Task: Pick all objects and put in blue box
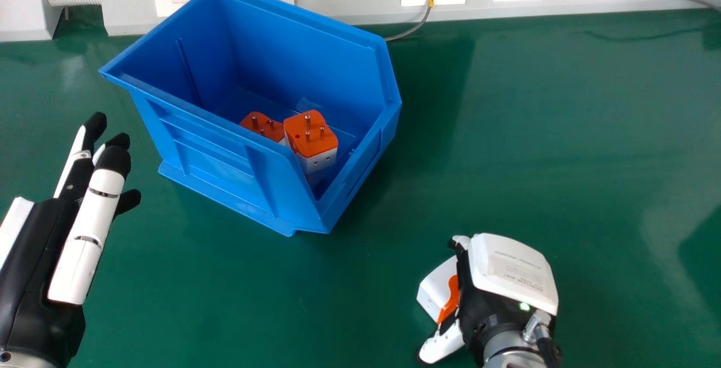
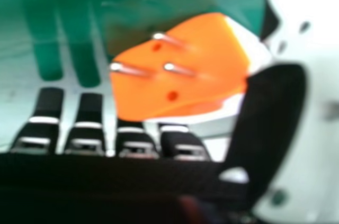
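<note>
Right hand (image 1: pixel 489 306): fingers and thumb open about adapter (image 1: pixel 437 290) | Blue box (image 1: pixel 219 156): far and left of it, nearer the straight-fingered left hand (image 1: pixel 42 255)

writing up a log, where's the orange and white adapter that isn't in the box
In the head view, the orange and white plastic adapter is on the table by the right hand, right of the blue plastic box.

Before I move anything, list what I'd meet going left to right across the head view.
Left hand → blue box with orange-and-white plug adapters inside → right hand open around another plug adapter.
</note>
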